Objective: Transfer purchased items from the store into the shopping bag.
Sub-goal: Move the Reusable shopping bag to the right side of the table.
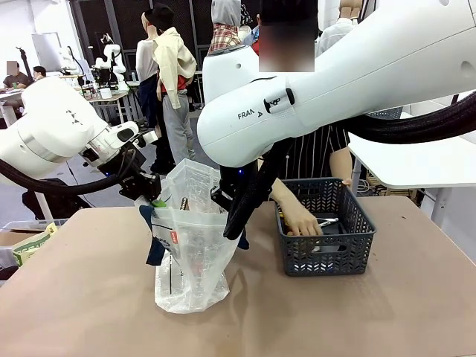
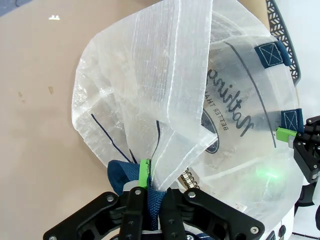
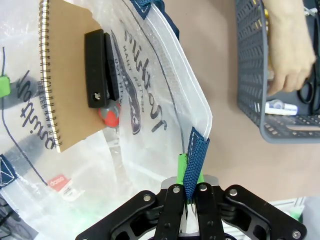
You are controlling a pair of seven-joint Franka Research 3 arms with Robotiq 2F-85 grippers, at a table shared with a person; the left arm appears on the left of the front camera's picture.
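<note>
Standing on the desk (image 1: 74,297), the bag (image 1: 190,260) was spread open, left gripper (image 2: 148,182) and right gripper (image 3: 190,175) each clamped on a navy handle (image 3: 196,150). A notebook (image 3: 65,75) and black item (image 3: 97,65) lay inside.

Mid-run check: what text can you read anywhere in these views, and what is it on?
"FRAN": on the right arm, the rest hidden.
"BETTER THA": on the bag, cut off by a fold.
Script word beside it, apparently "Nothing": on the bag, not certain.
Red tag on the bag: white letters hard to read for certain.
Label on a white item in the basket: blurred.
</note>
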